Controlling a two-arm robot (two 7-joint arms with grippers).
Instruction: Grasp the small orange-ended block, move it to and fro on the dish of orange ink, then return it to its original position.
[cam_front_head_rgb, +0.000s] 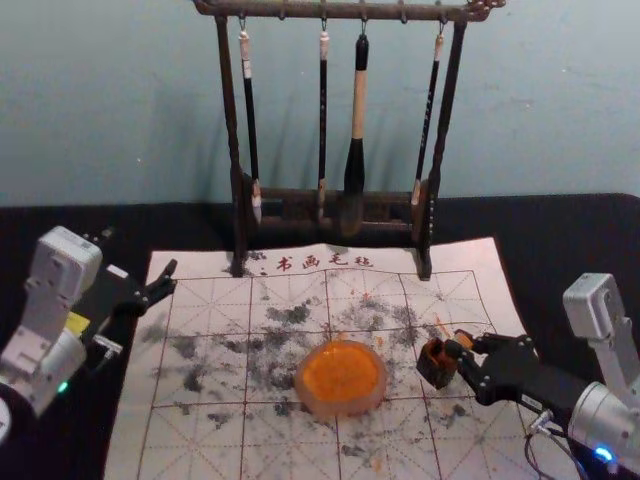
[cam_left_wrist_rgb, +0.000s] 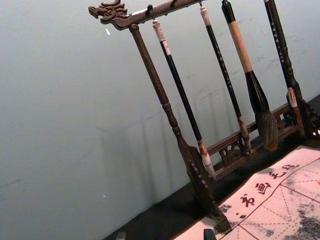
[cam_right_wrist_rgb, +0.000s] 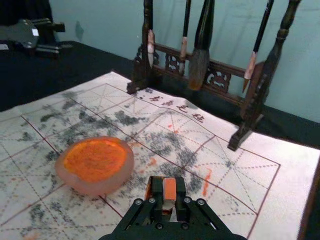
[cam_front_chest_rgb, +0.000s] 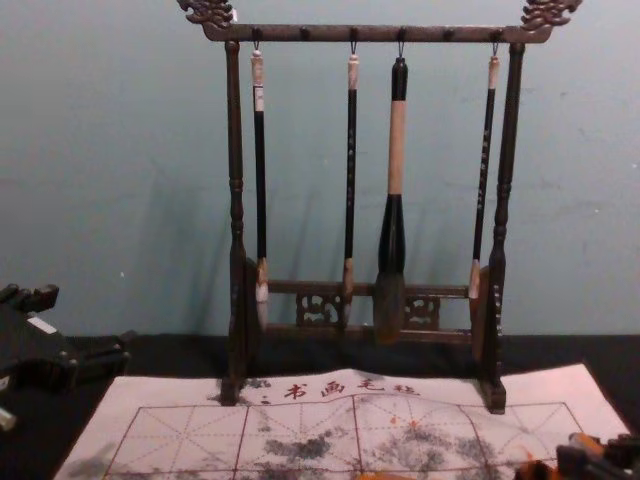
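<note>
Right now, you had the small orange-ended block (cam_right_wrist_rgb: 169, 190) between the fingertips of the right gripper (cam_front_head_rgb: 464, 355), which were closed on its two sides with its orange end showing. It was at the right part of the sheet, right beside a small dark box (cam_front_head_rgb: 436, 364) with orange-stained edges; you could not tell whether block and box touched. Your right arm (cam_front_head_rgb: 535, 385) reached in from the right edge of the head view.

To the left of the box, well apart from the block, you had the round dish (cam_front_head_rgb: 341, 407) with its orange ink (cam_front_head_rgb: 342, 370). Both dish and box sat on the white gridded sheet (cam_front_head_rgb: 130, 440), which bore grey-black smudges, a few orange marks and a row of characters (cam_front_head_rgb: 310, 263) along its far side. Under the sheet you had a black cloth (cam_front_head_rgb: 560, 255).

Farther out, the dark wooden rack (cam_front_head_rgb: 228, 95) stood upright with its feet at the sheet's far edge. Four brushes hung from it, the thickest brush (cam_front_head_rgb: 358, 110) third from the left. Behind it rose the pale blue-green wall (cam_front_head_rgb: 110, 110).

Your left gripper (cam_front_head_rgb: 140, 252) was idle over the left side, near the sheet's far left corner, its fingers spread wide with nothing between them.
</note>
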